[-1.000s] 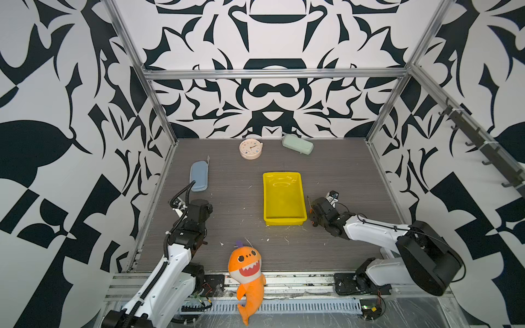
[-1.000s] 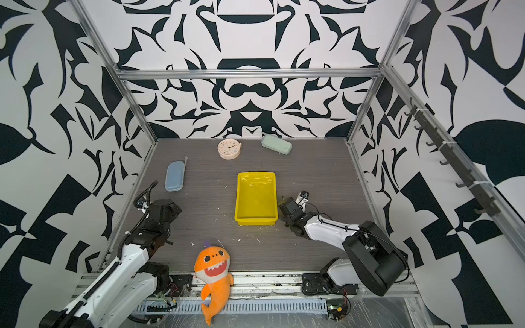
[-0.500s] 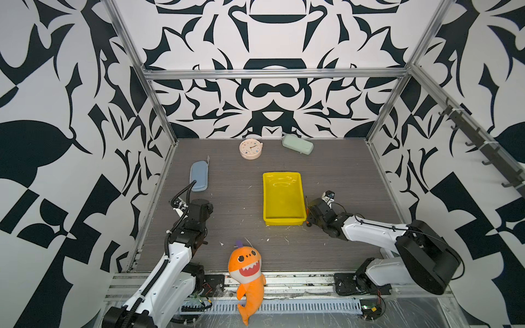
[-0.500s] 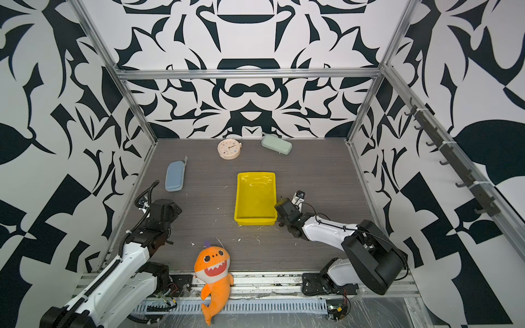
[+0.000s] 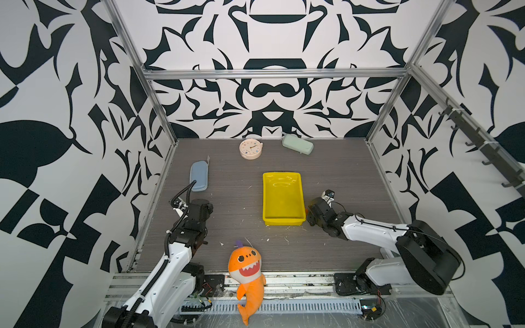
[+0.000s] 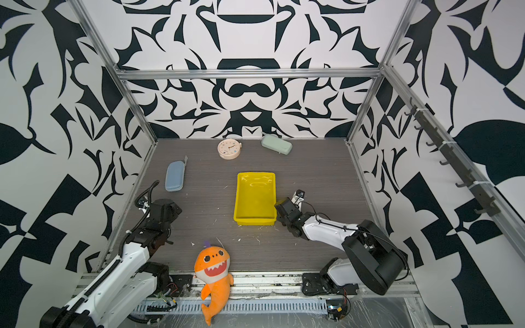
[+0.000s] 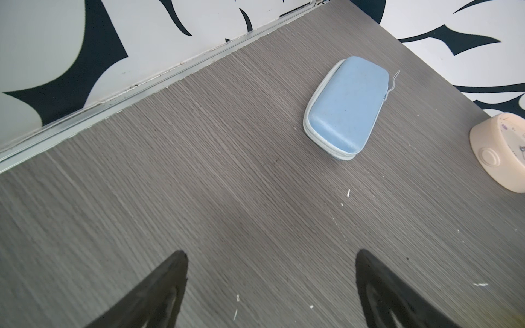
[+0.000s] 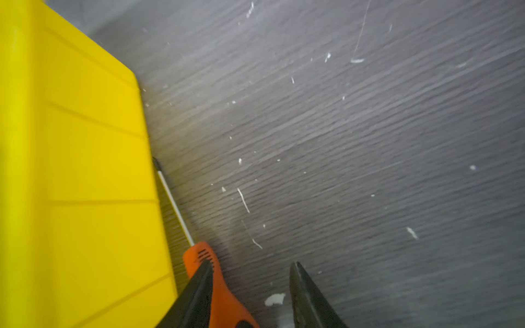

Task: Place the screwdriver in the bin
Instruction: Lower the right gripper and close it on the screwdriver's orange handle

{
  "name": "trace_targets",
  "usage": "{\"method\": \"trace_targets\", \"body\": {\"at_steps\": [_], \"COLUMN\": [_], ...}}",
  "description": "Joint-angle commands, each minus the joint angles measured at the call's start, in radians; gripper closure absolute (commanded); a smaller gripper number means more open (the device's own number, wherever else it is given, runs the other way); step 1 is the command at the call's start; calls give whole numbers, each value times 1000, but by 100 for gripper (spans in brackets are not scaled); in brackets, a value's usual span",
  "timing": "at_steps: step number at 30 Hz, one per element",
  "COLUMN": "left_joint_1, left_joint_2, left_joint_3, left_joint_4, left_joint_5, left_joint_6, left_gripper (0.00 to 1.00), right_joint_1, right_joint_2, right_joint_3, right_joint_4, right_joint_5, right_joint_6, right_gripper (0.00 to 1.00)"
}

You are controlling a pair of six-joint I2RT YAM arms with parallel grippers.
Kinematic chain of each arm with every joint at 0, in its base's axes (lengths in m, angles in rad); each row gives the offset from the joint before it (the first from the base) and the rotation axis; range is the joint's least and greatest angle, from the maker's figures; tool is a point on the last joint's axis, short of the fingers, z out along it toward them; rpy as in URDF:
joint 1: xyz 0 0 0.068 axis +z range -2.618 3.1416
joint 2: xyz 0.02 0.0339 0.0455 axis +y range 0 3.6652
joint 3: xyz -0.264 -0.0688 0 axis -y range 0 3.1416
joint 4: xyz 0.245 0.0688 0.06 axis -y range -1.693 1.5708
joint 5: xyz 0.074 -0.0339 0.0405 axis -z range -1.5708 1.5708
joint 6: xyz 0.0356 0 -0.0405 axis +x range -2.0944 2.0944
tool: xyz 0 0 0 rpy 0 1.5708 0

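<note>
Your right end effector point(image 8: 252, 264) sits low over the tabletop point(image 5: 233, 204), just beside the long outer wall of the yellow bin point(image 8: 85, 170), near the bin's front right corner as both top views show it. Its jaws stand partly apart, with bare tabletop showing in the gap, and they are not clamped on anything.

The screwdriver point(image 8: 200, 255) is outside the bin. It lies flat on the tabletop and runs along the foot of that same wall. In the right wrist view one finger point(image 8: 196, 298) overlaps the orange handle, and part of the handle shows inside the gap. The other finger stands apart from the handle. The thin shaft points away from the end effector, and its dark tip sits close against the yellow wall. You cannot tell from these views whether the tip touches the wall.

In both top views the inside of the bin shows only glossy yellow.

Your left end effector point(image 7: 271, 252) is at the left side of the tabletop, its jaws spread wide over bare wood grain and holding nothing. A blue case point(image 7: 348, 105) lies well ahead of it. A round clock point(image 5: 250, 148) and a pale green case point(image 5: 297, 144) sit near the back wall. An orange shark plush point(image 5: 247, 269) lies at the front edge.
</note>
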Motion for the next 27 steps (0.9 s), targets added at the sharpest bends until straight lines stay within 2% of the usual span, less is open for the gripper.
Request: {"method": "trace_targets", "body": {"at_steps": [1, 8, 12, 21, 27], "left_joint_1": [1, 1, 2, 1, 1], "left_joint_2": [1, 8, 9, 3, 2], "left_joint_3": [30, 33, 36, 33, 35], "left_joint_4": [-8, -8, -17, -15, -18], "left_joint_5": [-10, -8, -9, -9, -10], "left_joint_6": [-17, -15, -18, -18, -18], "left_gripper": [5, 5, 5, 5, 5], "right_joint_1": [6, 27, 29, 31, 29], "right_joint_2": [-73, -74, -38, 3, 67], "right_joint_3": [-27, -96, -60, -75, -23], "right_joint_4": [37, 209, 137, 144, 64], "right_joint_5": [50, -35, -19, -27, -23], "right_joint_6": [-21, -30, -4, 57, 98], "right_gripper": [50, 49, 49, 51, 52]}}
